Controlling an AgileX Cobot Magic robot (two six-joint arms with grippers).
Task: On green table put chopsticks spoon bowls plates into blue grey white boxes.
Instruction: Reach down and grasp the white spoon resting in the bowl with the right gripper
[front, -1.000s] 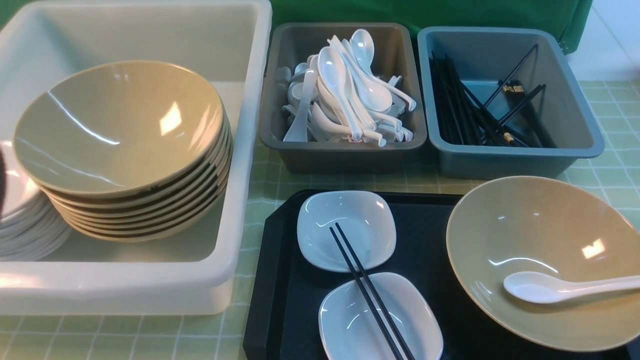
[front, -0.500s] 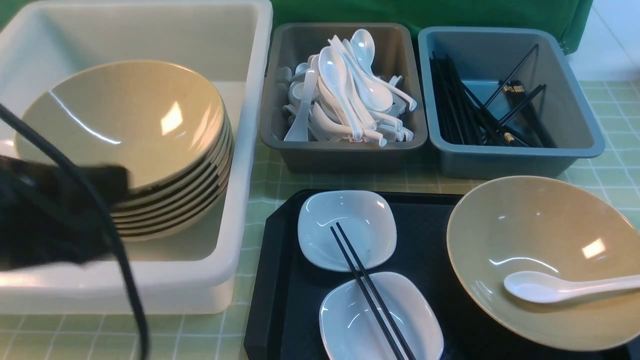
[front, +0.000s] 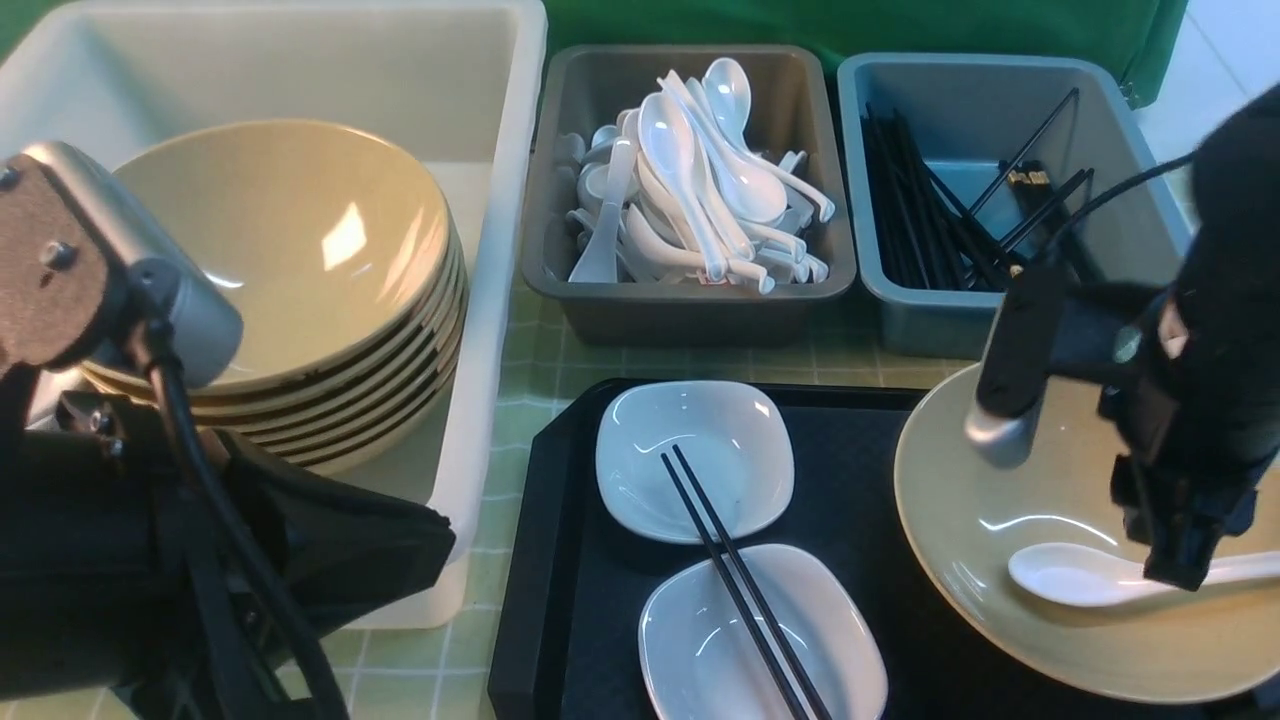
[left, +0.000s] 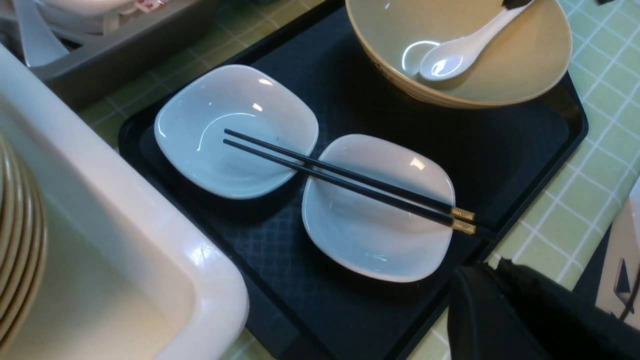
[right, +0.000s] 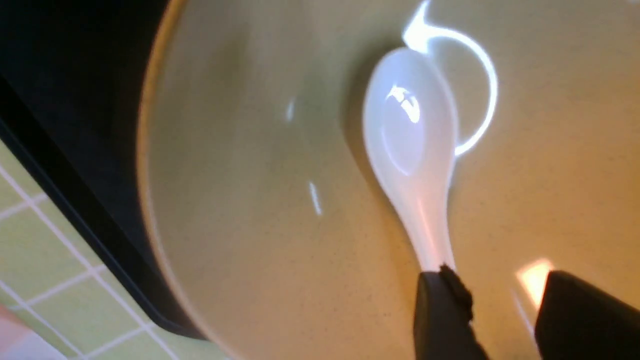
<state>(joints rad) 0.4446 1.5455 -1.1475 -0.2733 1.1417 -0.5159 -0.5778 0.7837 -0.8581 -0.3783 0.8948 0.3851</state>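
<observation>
Right hand (right: 500, 287) Open at the Spoon (right: 410, 115)

We saw the right hand come into the front view, where half a second earlier it had not appeared. Its fingers stood apart above the large beige bowl (front: 980, 490), near the spoon's handle. We saw nothing gripped in it, though we could not tell whether one finger touched the handle. The spoon lay in the bowl on the black tray (front: 850, 420), where it had been before.

The left hand (front: 440, 540) had also moved farther into the front view from that side, and now hung near the tray, in front of the white box (front: 500, 250). We found it closed, with nothing visible in its grip.

The dishes had kept their places. The black chopsticks (front: 745, 580) lay across two small white plates (front: 755, 635) on the tray. We saw a stack of beige bowls (front: 300, 230) inside the white box, white spoons (front: 690, 180) heaped in the grey box (front: 690, 315), and more chopsticks (front: 905, 220) in the blue box (front: 920, 325). All three boxes stood on the green tabletop (front: 400, 670).
</observation>
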